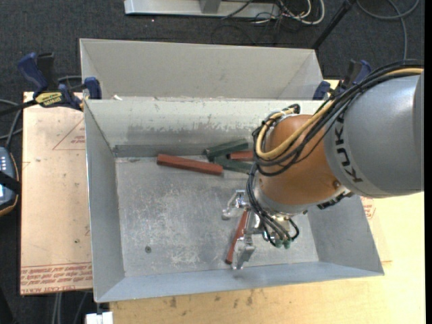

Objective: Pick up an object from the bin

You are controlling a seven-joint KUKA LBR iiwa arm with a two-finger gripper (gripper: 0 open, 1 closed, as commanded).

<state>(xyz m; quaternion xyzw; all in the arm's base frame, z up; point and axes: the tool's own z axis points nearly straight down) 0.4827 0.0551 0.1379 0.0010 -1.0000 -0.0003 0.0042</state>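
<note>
Red-brown stick (235,243) right at the jaws, bin's (202,279) front.

The orange wrist cover (297,171) hides the right end of the dark green tool (226,151), plus some of the bin (169,228) floor underneath. Below-left of the cover, can't tell if the hand (239,236) actually grips that thin red-brown strip (231,252). And the grey arm (385,140) gets cut off right of it.

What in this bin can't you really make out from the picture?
1. The green thing at the back wall: the arm hides its right end in the camera view, so its kind is unclear.
2. The red stick at the claw: whether it is gripped or just lies underneath cannot be told.
3. The floor of the bin on the right: covered by the arm.
</note>
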